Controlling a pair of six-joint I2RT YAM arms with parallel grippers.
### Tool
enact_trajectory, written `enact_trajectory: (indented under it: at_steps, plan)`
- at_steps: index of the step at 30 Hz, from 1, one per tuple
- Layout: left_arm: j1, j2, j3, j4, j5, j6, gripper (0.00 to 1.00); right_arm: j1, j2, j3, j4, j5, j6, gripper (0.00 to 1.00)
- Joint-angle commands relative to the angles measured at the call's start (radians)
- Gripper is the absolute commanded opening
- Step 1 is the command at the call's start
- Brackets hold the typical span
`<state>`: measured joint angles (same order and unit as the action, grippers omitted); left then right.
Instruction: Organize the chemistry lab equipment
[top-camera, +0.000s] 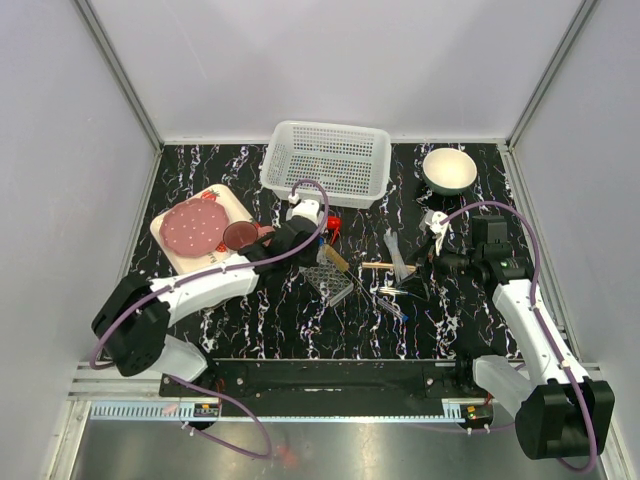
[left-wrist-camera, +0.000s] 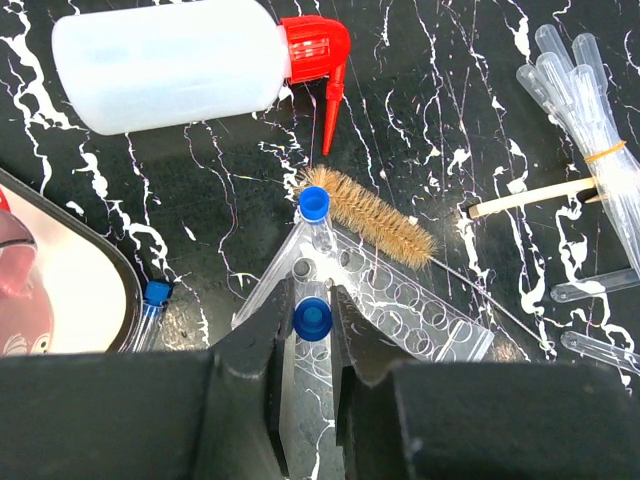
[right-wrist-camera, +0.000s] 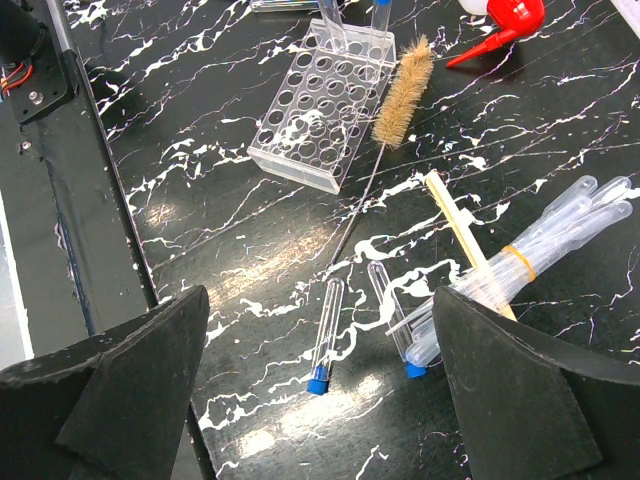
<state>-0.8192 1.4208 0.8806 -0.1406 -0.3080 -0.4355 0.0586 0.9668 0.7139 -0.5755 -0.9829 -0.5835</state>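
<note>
Left jaws pinch a blue-capped test tube (left-wrist-camera: 312, 320) upright at the tube rack (left-wrist-camera: 420, 320); right jaws gape wide above a loose tube (right-wrist-camera: 325, 335) lying cap toward six o'clock.

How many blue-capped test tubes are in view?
5 tubes: one in the left gripper, one in the rack, one beside the tray, two lying by the pipettes; others may be hidden.

My left pincer (left-wrist-camera: 310, 305) black. Small clear blue-capped test tube (left-wrist-camera: 312, 320): cap bright blue. Counter (left-wrist-camera: 420, 90) black, white marble veins. Translucent white squeeze bottle (left-wrist-camera: 170, 65), red cap. Wire-handled bottle brush (left-wrist-camera: 380, 215), tan bristles. Clear plastic pipettes (left-wrist-camera: 580, 100), yellow band.
</note>
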Motion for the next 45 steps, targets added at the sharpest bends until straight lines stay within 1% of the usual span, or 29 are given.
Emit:
enact_trajectory:
  at_steps: [1,10,30,38,39,40,41,43,44,45]
  plan:
    - [0.003,0.029,0.063,0.053,-0.029,0.035,0.11,-0.003,-0.007,0.021,-0.01,0.004,-0.024,0.98]
    - [0.005,0.07,0.077,0.047,-0.033,0.049,0.12,-0.005,-0.005,0.019,-0.007,0.003,-0.029,0.98]
    - [0.003,0.09,0.073,0.033,-0.054,0.069,0.12,-0.011,-0.005,0.016,-0.011,0.001,-0.036,0.99]
    - [0.003,0.135,0.083,0.039,-0.046,0.07,0.15,-0.013,-0.002,0.016,-0.012,0.001,-0.038,0.99]
    - [0.003,0.136,0.086,0.039,-0.046,0.07,0.16,-0.013,-0.003,0.018,-0.012,0.003,-0.038,0.98]
    - [0.005,0.138,0.084,0.036,-0.052,0.066,0.21,-0.013,-0.005,0.016,-0.012,0.001,-0.038,0.98]
    - [0.003,0.135,0.084,0.033,-0.054,0.058,0.28,-0.011,0.0,0.016,-0.012,0.001,-0.038,0.99]
    - [0.003,0.125,0.083,0.032,-0.062,0.054,0.35,-0.014,-0.002,0.018,-0.014,0.001,-0.039,0.99]
    - [0.003,0.11,0.081,0.02,-0.068,0.041,0.45,-0.016,-0.002,0.018,-0.012,0.003,-0.039,0.99]
    - [0.003,0.101,0.083,0.012,-0.072,0.037,0.5,-0.016,0.0,0.016,-0.015,0.001,-0.039,0.98]
